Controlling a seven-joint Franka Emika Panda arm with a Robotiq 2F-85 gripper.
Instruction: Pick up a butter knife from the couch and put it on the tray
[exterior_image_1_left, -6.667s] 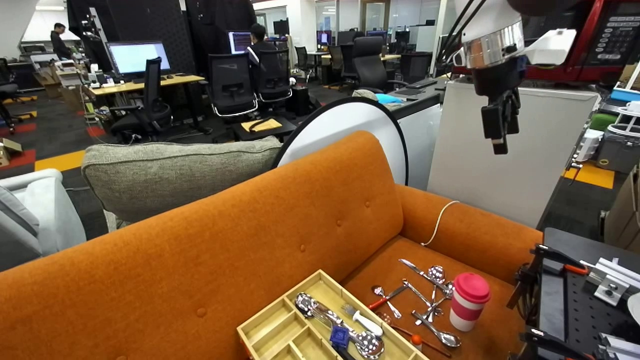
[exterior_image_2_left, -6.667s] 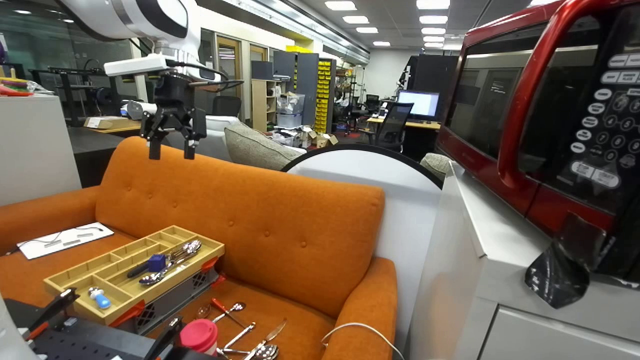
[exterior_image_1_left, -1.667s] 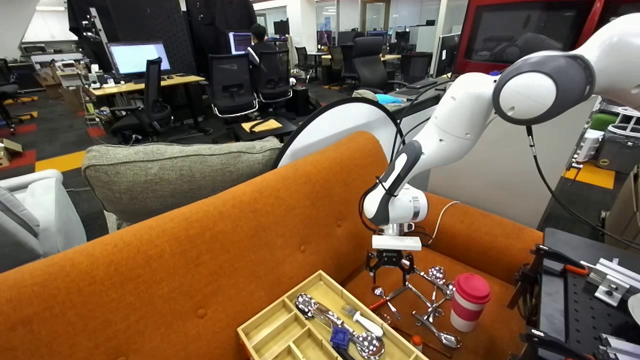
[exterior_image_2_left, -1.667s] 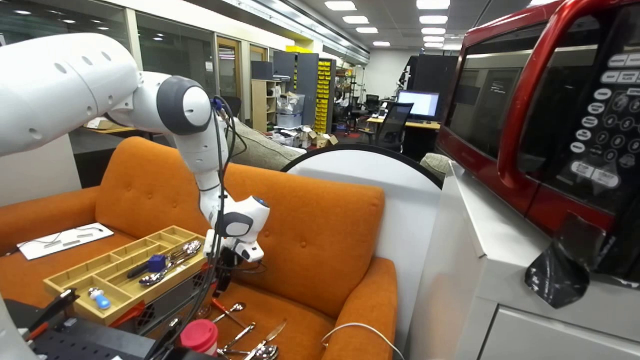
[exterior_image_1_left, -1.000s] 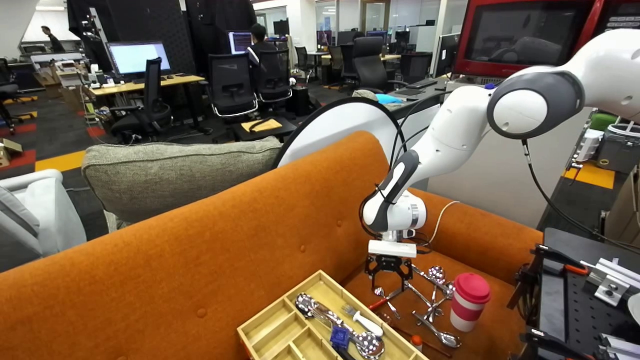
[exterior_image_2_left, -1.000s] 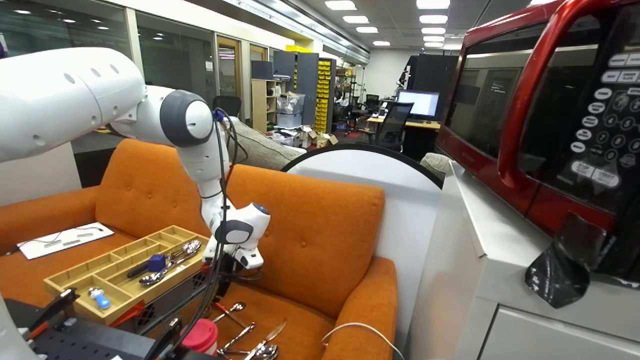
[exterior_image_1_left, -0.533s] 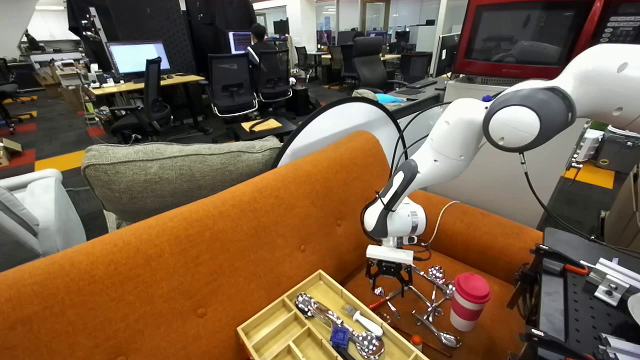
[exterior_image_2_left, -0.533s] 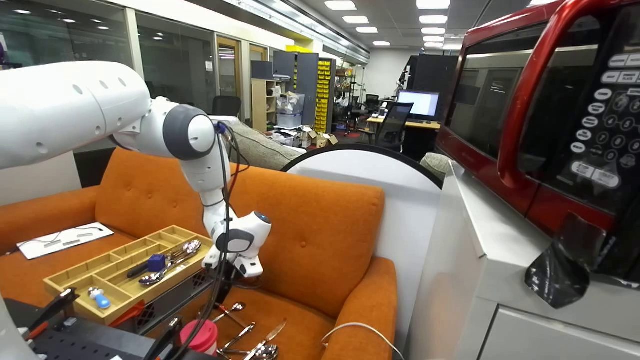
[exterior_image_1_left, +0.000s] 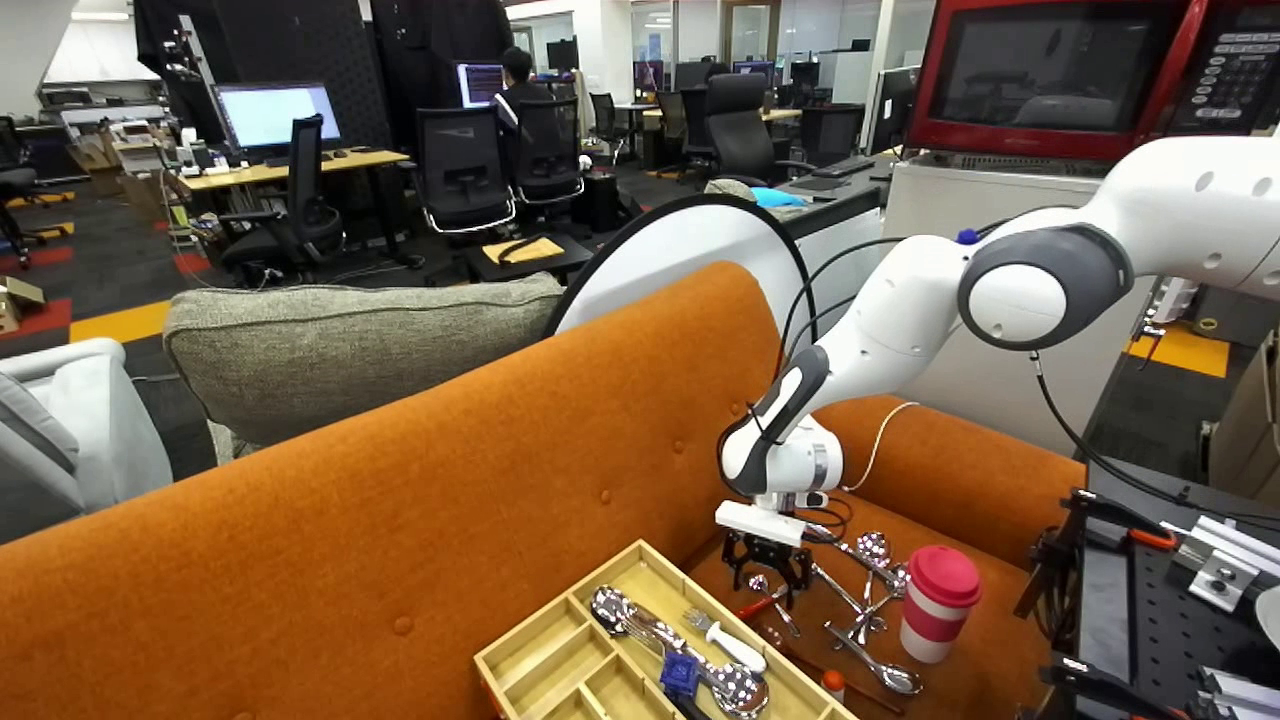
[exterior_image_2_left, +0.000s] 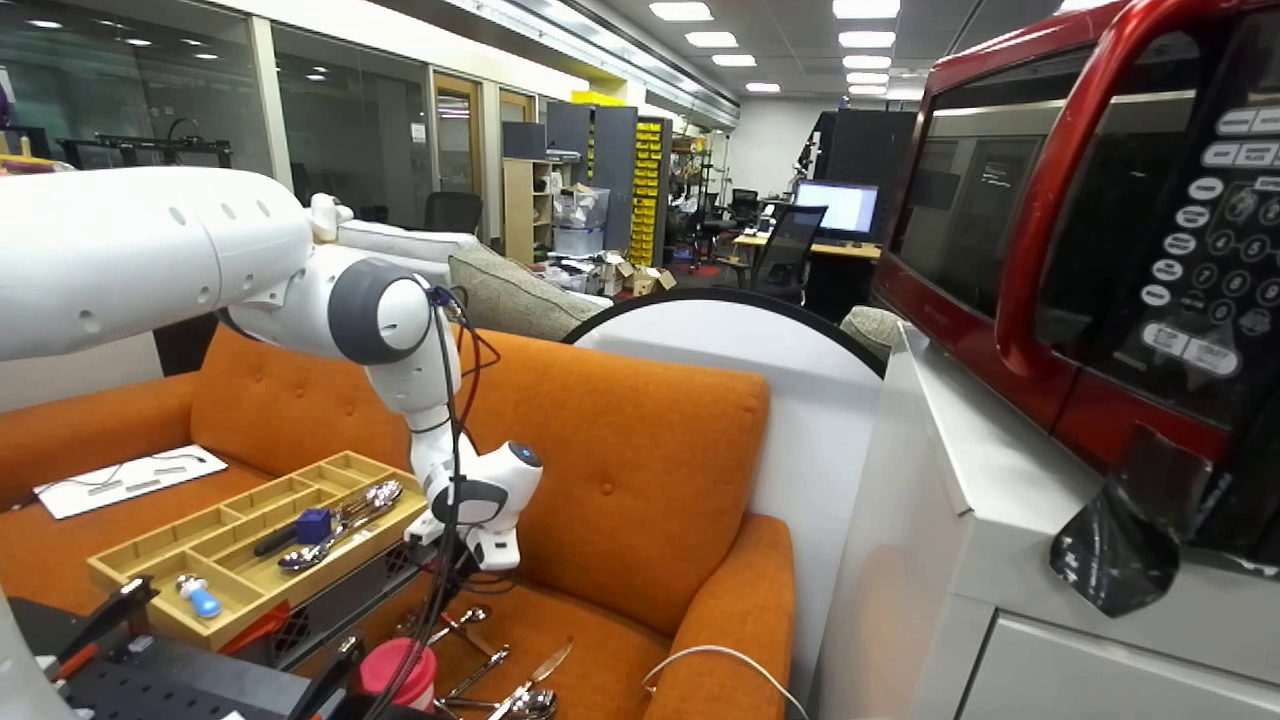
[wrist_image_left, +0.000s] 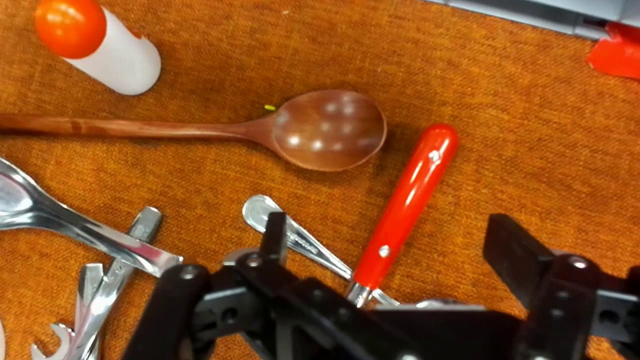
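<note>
The gripper (wrist_image_left: 392, 237) hangs low over the couch (exterior_image_1_left: 430, 500), its fingers (wrist_image_left: 274, 235) spread wide apart. The red-handled knife (wrist_image_left: 405, 205) lies on the couch's surface; in the wrist view its handle shows in the gap between the fingers, while the gripper hides the blade. A silver spoon (wrist_image_left: 316, 251) crosses under the knife near the handle's metal end. A wooden spoon (wrist_image_left: 327, 130) lies just beside the handle, with an orange-topped white container (wrist_image_left: 112, 52) near that. The pale wooden tray (exterior_image_1_left: 545, 640) sits near the gripper in both exterior views, raised on a grey crate (exterior_image_2_left: 345, 612). It holds a white-handled fork (exterior_image_1_left: 738, 650), a blue cube (exterior_image_1_left: 680, 673) and large metal spoons (exterior_image_1_left: 741, 690). A silver knife (exterior_image_2_left: 547, 667) lies elsewhere on the couch, where a red-lidded cup (exterior_image_1_left: 935, 610) stands upright.
</note>
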